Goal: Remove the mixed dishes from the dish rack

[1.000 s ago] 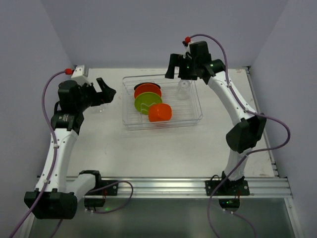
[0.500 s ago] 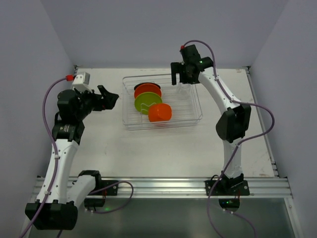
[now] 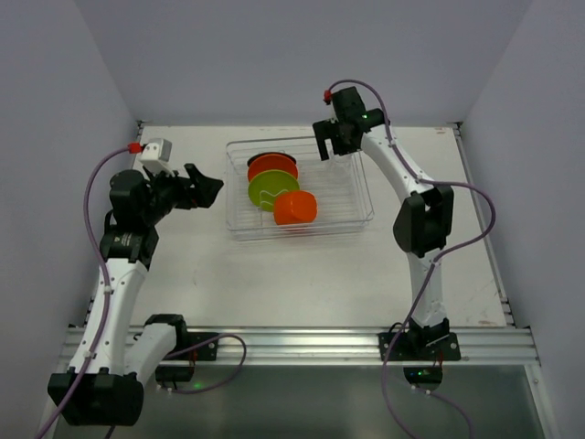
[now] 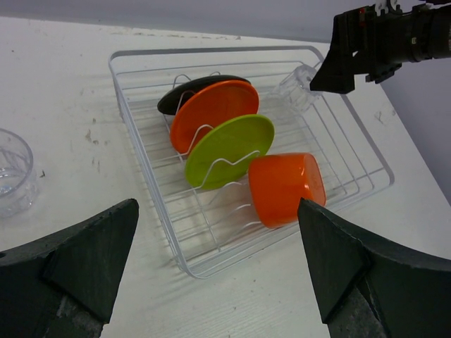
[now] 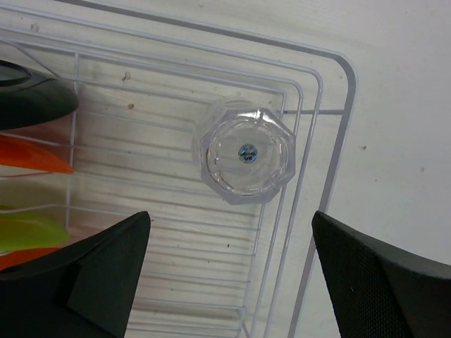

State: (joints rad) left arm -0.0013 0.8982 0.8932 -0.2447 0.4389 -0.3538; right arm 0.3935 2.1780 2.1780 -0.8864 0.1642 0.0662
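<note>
Looking down on the table (image 3: 302, 274), found the dish rack (image 3: 343, 206) resting flat on it and took it as the reference for all the rest. Counted three plates standing on edge in the wire slots in the left half of the rack: the black plate (image 4: 176, 98) nearest the far wall, then the orange plate (image 3: 272, 167), then the lime green plate (image 3: 270, 188), all tilted and overlapping in the left wrist view. Noted the orange cup (image 3: 295, 208) lying on its side just in front of the lime green plate, close to the near wall of the rack. Noted one clear glass cup (image 5: 246, 152) alone in the far right corner of the rack, seen end-on from above. Found a second glass cup (image 4: 14, 172) outside the rack, on the table to its left. Saw the right gripper (image 3: 336, 146) hanging directly above that far right corner, over the cup there, fingers spread wide and holding nothing. Saw the left gripper (image 3: 206, 181) just left of the rack, pointed toward it, fingers also wide apart and empty.
</note>
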